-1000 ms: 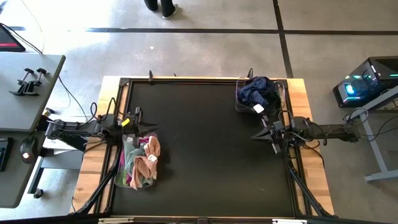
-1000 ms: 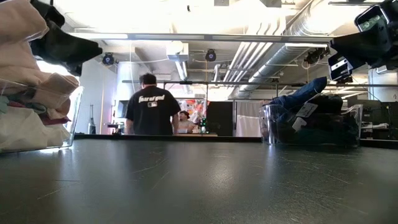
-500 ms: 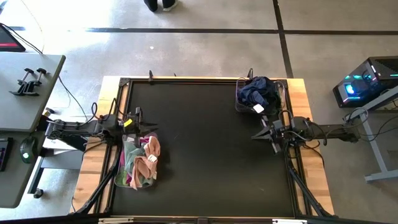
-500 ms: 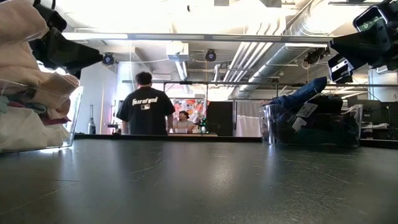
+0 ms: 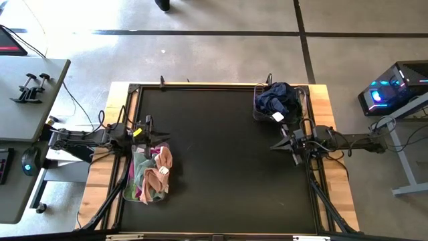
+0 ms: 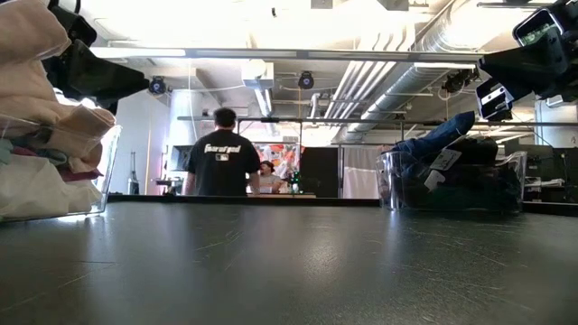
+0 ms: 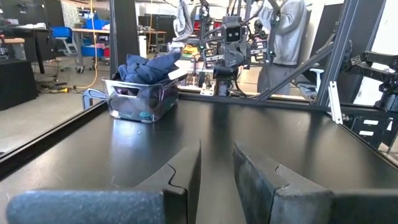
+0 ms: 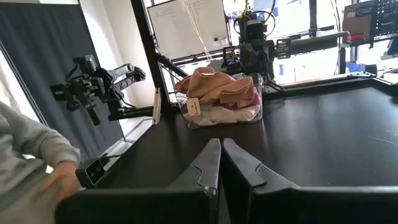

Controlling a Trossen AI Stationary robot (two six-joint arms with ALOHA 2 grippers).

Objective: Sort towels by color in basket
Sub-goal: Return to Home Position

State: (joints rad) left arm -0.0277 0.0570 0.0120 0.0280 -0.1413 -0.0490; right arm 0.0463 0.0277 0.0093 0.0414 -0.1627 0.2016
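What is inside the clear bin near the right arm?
Navy towels heaped above the clear bin's rim, with a white paper tag on the pile. Dark cloth shows through the wall, but what lies under the heap is covered.

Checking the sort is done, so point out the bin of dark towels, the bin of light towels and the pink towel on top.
bin of dark towels [image 7: 134, 107]: left wrist view, clear front wall.
bin of light towels [image 8: 227, 115]: right wrist view, clear front wall.
pink towel [image 5: 164, 159]: high view, cloth's middle.

Towels [image 5: 164, 159] soft cloth; bins [image 7: 143, 106] clear plastic; tabletop [image 5: 221, 154] matt black; border [image 5: 341, 201] seemingly wood.
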